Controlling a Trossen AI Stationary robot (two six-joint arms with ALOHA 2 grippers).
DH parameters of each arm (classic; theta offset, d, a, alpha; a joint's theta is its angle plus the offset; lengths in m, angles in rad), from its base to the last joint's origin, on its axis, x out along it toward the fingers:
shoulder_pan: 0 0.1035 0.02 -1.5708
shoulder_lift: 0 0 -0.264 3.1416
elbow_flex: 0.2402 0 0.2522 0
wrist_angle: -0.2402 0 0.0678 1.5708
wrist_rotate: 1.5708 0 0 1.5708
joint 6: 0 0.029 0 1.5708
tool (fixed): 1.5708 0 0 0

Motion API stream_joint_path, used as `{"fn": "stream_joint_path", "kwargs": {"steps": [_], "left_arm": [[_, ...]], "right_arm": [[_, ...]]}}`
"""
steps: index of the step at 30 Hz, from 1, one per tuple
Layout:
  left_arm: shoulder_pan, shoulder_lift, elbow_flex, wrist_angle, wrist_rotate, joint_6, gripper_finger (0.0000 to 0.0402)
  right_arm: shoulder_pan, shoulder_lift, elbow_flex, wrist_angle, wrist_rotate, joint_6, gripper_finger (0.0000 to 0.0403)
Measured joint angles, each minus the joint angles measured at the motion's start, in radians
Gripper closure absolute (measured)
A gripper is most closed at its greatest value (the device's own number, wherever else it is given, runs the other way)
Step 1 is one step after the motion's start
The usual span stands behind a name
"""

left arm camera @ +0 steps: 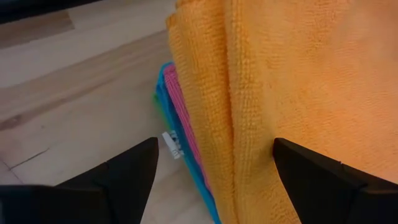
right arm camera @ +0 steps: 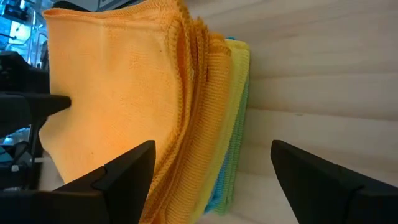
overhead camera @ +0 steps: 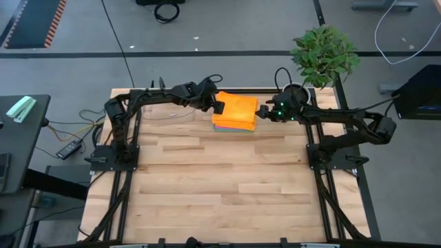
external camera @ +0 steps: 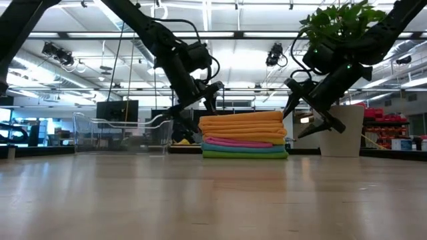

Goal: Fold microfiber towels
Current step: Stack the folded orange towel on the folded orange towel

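A stack of folded microfiber towels [overhead camera: 235, 112] lies on the wooden table at its far middle. The top ones are orange [external camera: 241, 122], with yellow, pink, blue and green [external camera: 244, 154] beneath. My left gripper [left arm camera: 214, 168] is open at the stack's left edge, one finger over the orange top and the other over bare table. My right gripper [right arm camera: 211, 174] is open at the stack's right edge [right arm camera: 214, 93], standing astride it in the same way. In the low view both grippers [external camera: 207, 100] [external camera: 303, 107] slant down at the stack's upper corners.
A clear plastic tray [overhead camera: 165, 114] stands left of the stack, under the left arm. A potted plant [overhead camera: 322, 55] stands at the table's far right corner, behind the right arm. Bare wood [overhead camera: 220, 186] stretches from the stack to the near edge.
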Motion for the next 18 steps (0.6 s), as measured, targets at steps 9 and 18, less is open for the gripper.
{"fn": "stream_joint_path", "kwargs": {"steps": [9,18], "left_arm": [[-0.003,0.002,0.143,-0.106,-0.010,0.030,0.0077],[0.032,0.049,0.356,-0.193,-0.202,0.184,0.0095]], "right_arm": [[0.000,0.000,0.000,0.001,-0.028,-0.018,0.0077],[0.000,0.000,0.000,0.001,-0.073,-0.022,0.0077]]}}
